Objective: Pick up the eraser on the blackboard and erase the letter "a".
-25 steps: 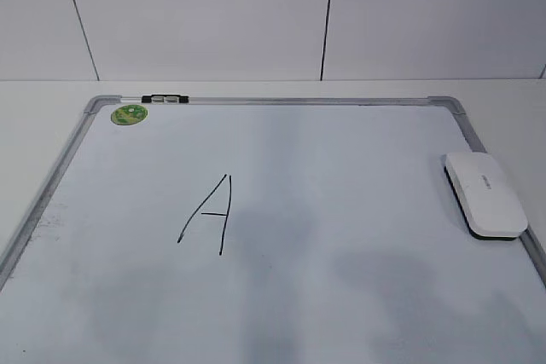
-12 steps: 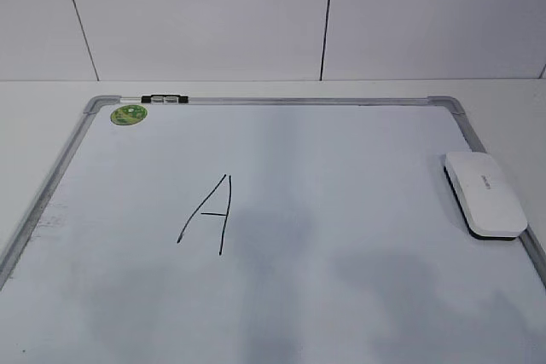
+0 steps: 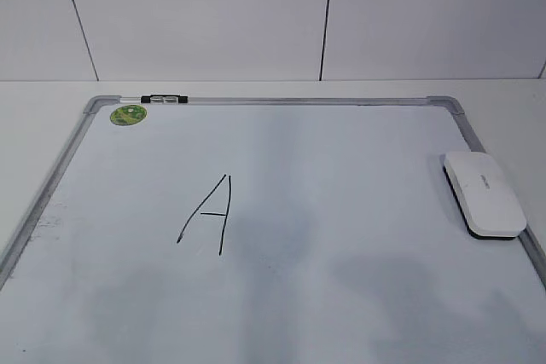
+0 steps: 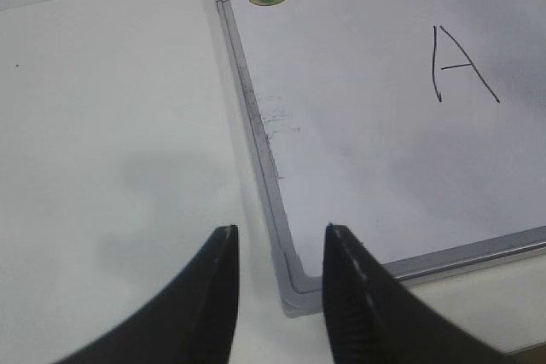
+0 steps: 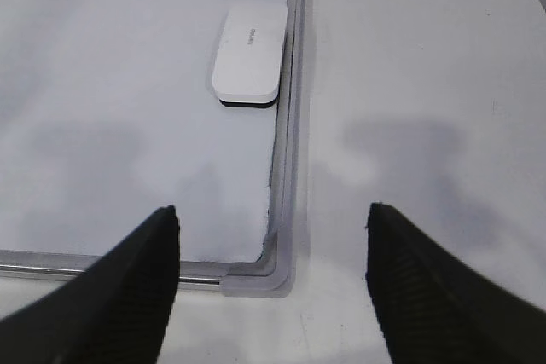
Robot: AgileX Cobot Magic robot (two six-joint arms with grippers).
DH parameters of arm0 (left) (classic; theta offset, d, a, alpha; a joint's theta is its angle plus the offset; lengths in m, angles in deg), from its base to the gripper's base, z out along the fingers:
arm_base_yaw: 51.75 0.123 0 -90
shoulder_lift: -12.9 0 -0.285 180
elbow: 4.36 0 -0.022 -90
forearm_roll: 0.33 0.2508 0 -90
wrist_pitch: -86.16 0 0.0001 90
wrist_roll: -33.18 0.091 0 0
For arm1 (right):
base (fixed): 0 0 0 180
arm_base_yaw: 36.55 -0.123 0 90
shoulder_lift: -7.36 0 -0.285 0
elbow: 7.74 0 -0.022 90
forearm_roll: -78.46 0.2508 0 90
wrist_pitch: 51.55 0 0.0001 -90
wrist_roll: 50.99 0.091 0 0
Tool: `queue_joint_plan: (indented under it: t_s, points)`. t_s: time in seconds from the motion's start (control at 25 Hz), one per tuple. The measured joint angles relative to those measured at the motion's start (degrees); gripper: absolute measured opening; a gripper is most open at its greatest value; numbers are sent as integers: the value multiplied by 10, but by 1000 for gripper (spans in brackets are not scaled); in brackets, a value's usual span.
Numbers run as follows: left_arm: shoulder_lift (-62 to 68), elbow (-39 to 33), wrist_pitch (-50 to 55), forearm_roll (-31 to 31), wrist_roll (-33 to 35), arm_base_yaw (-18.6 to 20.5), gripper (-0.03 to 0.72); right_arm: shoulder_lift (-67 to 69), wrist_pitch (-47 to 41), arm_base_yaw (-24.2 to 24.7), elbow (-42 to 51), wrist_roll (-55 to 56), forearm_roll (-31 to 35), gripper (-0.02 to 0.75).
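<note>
Both grippers hover above the board's near corners — the right gripper [image 5: 273, 236] spread wide, the left gripper [image 4: 277, 240] parted narrowly. The smooth white rounded eraser [image 3: 484, 193] lies on the grey-framed blackboard [image 3: 341, 210], beside its right rail — well apart from the angular black "A" [image 3: 209, 214].

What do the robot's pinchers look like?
Each gripper shows two black, tapered jaws. The left gripper has small pale dots along its inner edges. The right gripper has fine ridges on its surface. No cables or arms are in view.
</note>
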Motion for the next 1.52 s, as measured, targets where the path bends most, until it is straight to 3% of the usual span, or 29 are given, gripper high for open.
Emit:
queue_joint_plan:
  t_s: [0.2,0.52,0.84,1.52]
  points:
    - [0,0,0,0,0,0,253,0,0,6,0,0,0,547]
    - [0,0,0,0,0,0,253,0,0,61,0,0,0,547]
    - [0,0,0,0,0,45,253,0,0,97,0,0,-1,547]
    - [0,0,0,0,0,52,247,0,1,105,0,0,-1,547]
